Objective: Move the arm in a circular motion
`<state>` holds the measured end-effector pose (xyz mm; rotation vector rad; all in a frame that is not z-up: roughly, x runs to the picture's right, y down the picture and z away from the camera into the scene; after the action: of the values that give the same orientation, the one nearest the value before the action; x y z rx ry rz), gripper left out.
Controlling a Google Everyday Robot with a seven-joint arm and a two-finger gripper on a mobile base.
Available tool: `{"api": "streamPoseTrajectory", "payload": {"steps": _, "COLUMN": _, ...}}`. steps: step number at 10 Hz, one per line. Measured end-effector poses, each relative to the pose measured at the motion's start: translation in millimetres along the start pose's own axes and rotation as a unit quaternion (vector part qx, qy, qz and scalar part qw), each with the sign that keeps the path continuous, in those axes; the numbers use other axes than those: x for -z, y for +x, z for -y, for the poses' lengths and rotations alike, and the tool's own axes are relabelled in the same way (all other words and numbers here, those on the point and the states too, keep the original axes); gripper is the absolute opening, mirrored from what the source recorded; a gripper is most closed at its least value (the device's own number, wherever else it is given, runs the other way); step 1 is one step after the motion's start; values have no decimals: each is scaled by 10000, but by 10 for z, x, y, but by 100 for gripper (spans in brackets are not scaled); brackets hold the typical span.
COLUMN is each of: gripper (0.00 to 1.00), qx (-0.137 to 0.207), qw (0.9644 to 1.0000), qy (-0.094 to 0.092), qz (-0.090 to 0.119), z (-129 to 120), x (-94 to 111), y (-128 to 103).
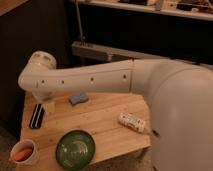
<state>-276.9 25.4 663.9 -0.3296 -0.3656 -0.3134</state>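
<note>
On table (102, 114): green bowl (75, 149); blue sponge (78, 99); black case (37, 116); white packet (132, 122); cup (31, 158).

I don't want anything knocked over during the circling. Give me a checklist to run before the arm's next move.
1. Arm clear above the table: ok.
2. Pincer, hanging under the arm's left end, clear of black case: cannot tell; clear of blue sponge: ok.
3. Green bowl and cup at the front, away from the arm: ok.
4. White packet lying clear of the arm's thick segment: cannot tell.
</note>
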Motion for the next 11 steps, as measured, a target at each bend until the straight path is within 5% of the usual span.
{"api": "streamPoseTrajectory", "payload": {"steps": 3, "gripper": 80, "qx": -482, "qw": 9987, "qy": -115, "qz": -78, "z": 534, "x": -245, "y": 527}}
{"api": "streamPoseTrajectory", "payload": {"steps": 5, "gripper": 80, "qx": -1137, "qw": 9932, "qy": -226, "qz": -126, "z": 679, "x": -409, "y": 1111}}
{"api": "streamPoseTrajectory", "payload": {"steps": 8, "gripper": 80, "qx": -2120, "qw": 9763, "qy": -400, "qz": -186, "z": 435, "x": -521, "y": 1977}}
{"api": "streamPoseTrajectory", "payload": {"steps": 11, "gripper": 80, "qx": -2999, "qw": 9524, "qy": -501, "qz": -220, "z": -81, "x": -541, "y": 2734}}
